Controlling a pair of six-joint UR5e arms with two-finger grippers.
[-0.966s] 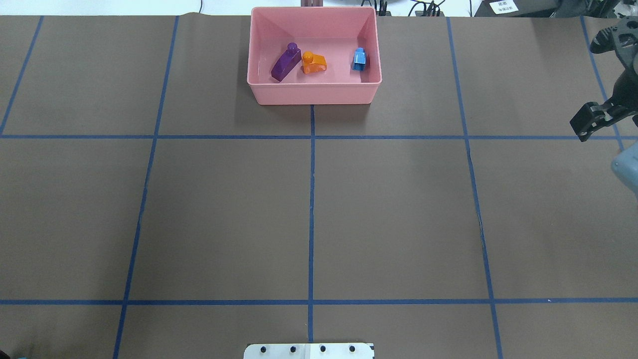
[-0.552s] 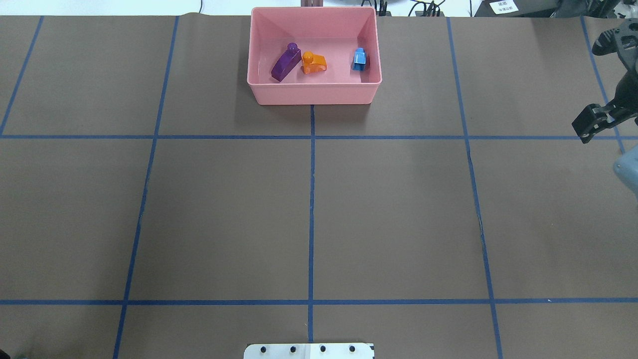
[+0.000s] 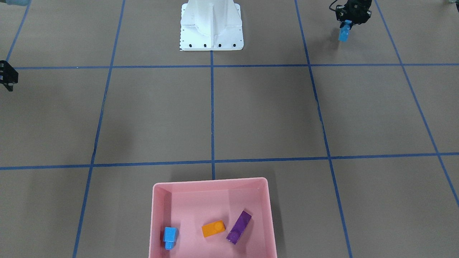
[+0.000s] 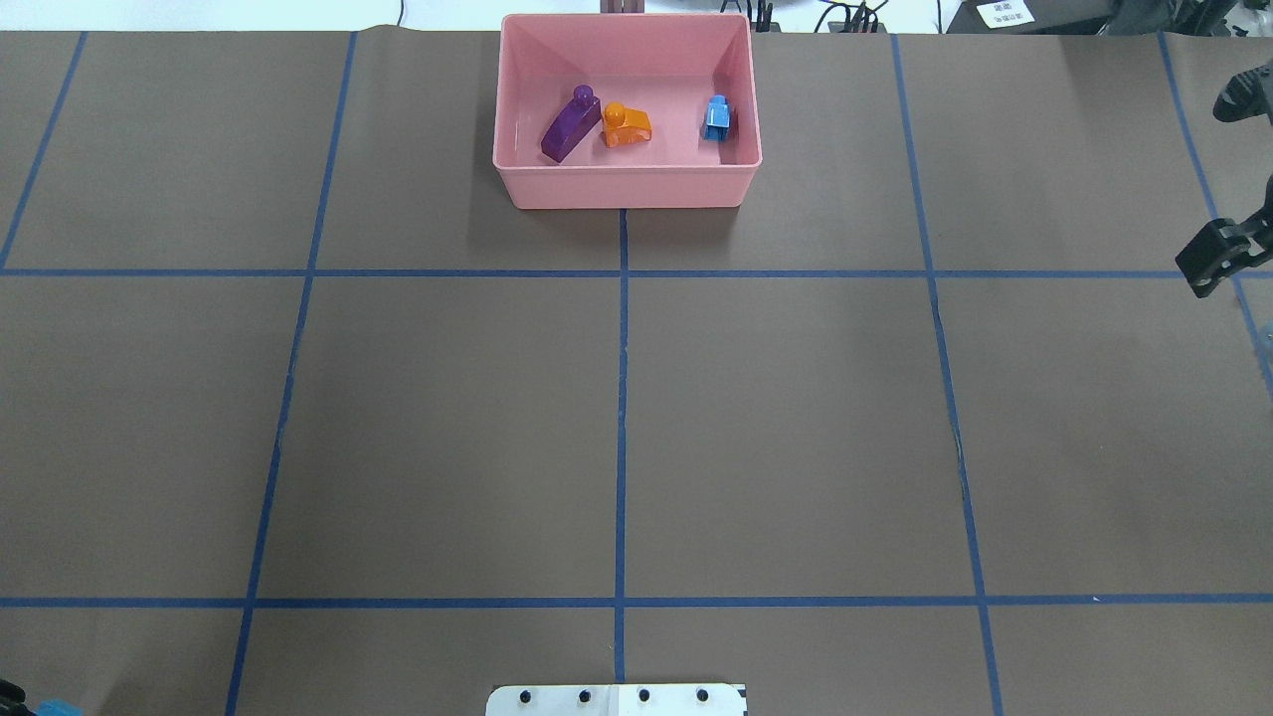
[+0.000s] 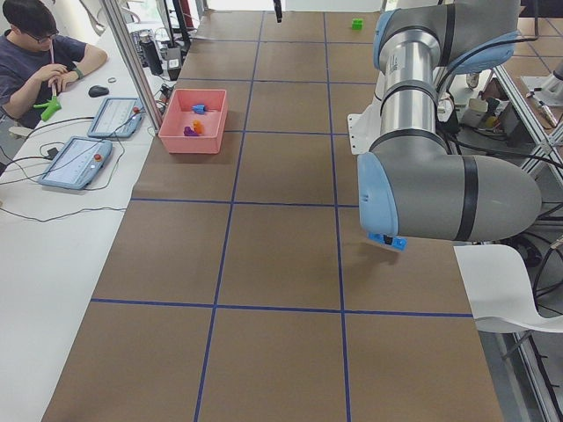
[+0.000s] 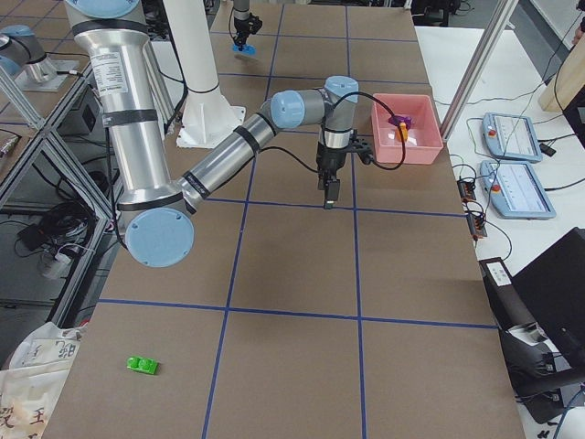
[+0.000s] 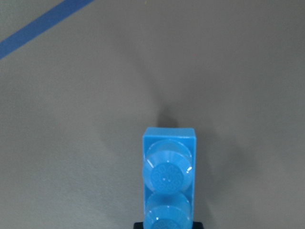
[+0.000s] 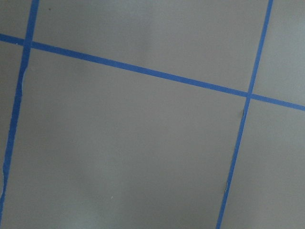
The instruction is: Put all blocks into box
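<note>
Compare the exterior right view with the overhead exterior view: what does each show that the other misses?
Only exterior right: the green block lying on the table far from the box, and the left gripper holding the long blue block, which overhead cuts to a corner sliver. Only overhead: the small blue block inside the box. Both: the box, the purple block and orange block in it, and the right gripper.

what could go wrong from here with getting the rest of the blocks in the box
The left gripper pinches the long blue block around its middle, but the pink box sits clear across the table, so it may slip on the carry. The green block lies near the table's far right end, outside the overhead view, and might get missed.
</note>
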